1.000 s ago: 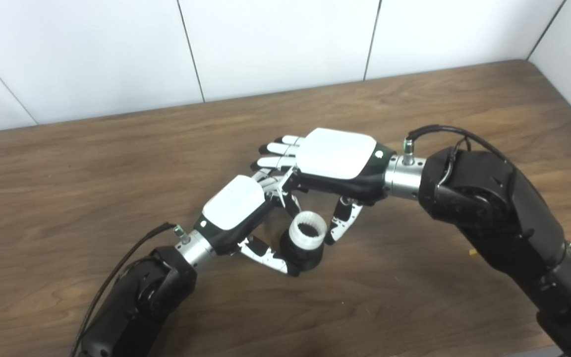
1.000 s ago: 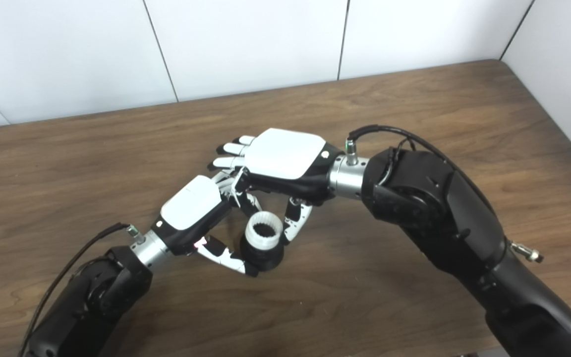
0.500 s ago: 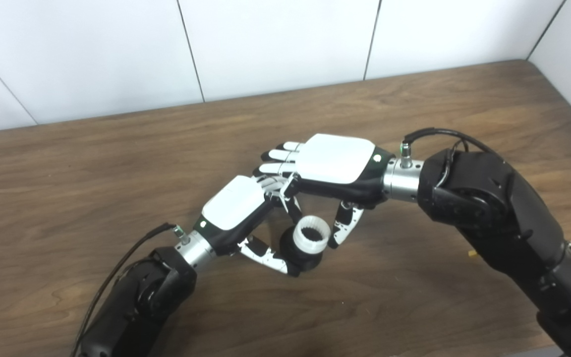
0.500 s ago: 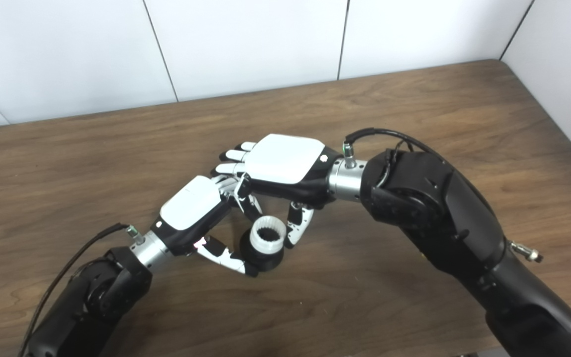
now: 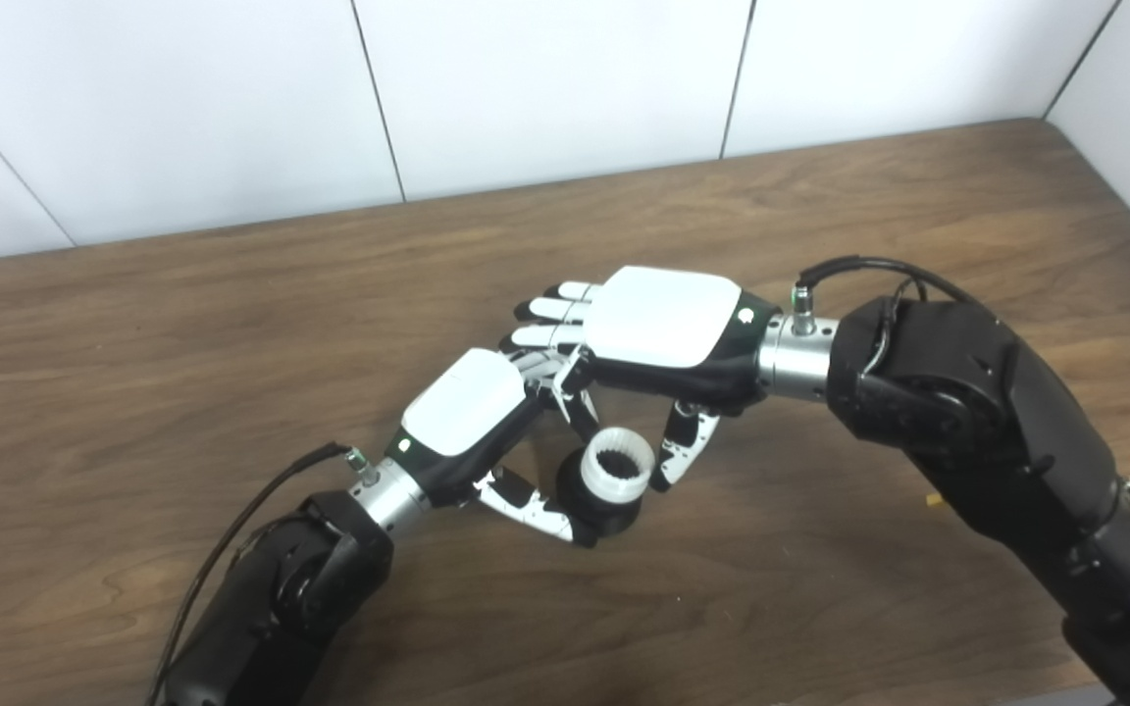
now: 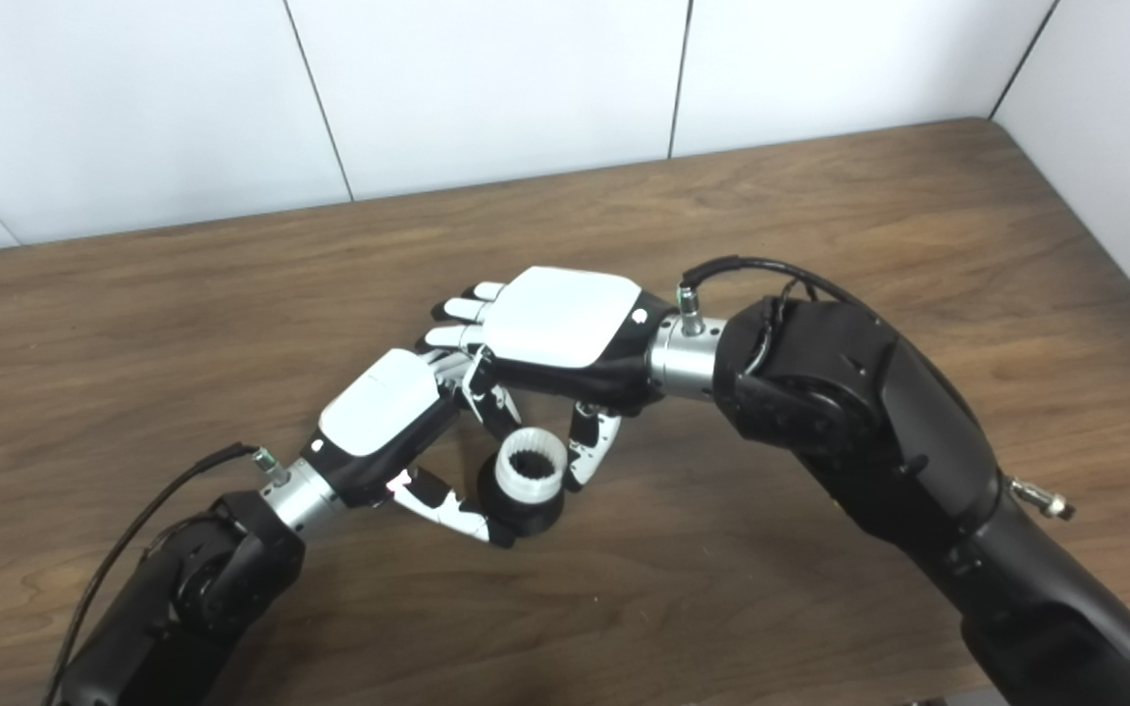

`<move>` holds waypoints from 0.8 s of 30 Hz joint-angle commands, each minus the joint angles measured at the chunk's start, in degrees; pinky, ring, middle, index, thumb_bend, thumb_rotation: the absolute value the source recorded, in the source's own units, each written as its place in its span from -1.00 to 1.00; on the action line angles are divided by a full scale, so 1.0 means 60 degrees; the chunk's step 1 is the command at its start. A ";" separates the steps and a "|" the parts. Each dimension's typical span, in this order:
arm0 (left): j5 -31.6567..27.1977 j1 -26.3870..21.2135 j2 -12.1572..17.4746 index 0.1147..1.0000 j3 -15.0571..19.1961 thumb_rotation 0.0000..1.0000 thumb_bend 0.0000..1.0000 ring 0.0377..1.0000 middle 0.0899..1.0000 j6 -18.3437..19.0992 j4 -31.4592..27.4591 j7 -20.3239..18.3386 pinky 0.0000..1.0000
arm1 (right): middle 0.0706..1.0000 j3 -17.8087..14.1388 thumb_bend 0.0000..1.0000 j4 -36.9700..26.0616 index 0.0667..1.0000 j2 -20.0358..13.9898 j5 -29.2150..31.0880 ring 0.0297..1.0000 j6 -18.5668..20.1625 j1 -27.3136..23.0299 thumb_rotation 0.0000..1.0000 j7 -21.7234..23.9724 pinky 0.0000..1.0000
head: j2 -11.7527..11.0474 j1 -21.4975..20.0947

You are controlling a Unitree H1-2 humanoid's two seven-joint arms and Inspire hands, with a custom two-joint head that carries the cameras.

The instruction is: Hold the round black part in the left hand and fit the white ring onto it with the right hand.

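The white ring (image 5: 616, 470) sits on top of the round black part (image 5: 600, 510), its toothed inner edge facing up toward the cameras and its lower rim touching the black body beneath; how far down it is seated cannot be told. The pair sits low over the brown wooden surface (image 5: 182, 363); whether the black part touches the wood is hidden by its own shadow.

The left hand (image 5: 472, 412) holds the round black part: its thumb reaches under and along the near side of the part, ending against the black body, while the fingers curl down on the far side, mostly covered by the other hand. The back of this hand, a white plate, tilts up and away from the part.

The right hand (image 5: 663, 328) lies palm down just above and behind the ring. Its thumb (image 5: 675, 456) hangs down just to the right of the ring, close beside its rim, and one finger (image 5: 580, 412) comes down on the ring's far left side, so the ring stands between the two. Whether either one actually presses on the ring cannot be told. The remaining fingers stretch out flat, pointing away past the left hand's knuckles and overlapping them.

Both black forearms run back to the bottom edge, each with a silver wrist collar and a black cable looping near it. White wall panels (image 5: 545, 88) rise beyond the far edge of the surface
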 commanded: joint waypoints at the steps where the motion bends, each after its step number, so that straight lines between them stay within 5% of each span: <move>1: 0.0191 -0.0036 0.0075 -0.18 -0.0063 -0.91 0.03 0.71 0.62 -0.0076 0.0036 -0.0088 1.00 | 0.90 -0.0172 0.03 -0.0157 -0.11 0.0011 -0.0035 1.00 -0.0290 -0.0177 -0.74 -0.0434 0.97 | -0.0003 -0.0017; 24: 0.0243 0.0023 -0.0051 -0.18 -0.0101 -0.91 0.03 0.70 0.64 -0.0065 0.0168 -0.0034 1.00 | 0.87 -0.0355 0.04 -0.0087 -0.11 0.0357 -0.1330 1.00 -0.1052 0.0336 -0.74 -0.1597 1.00 | -0.0175 0.0141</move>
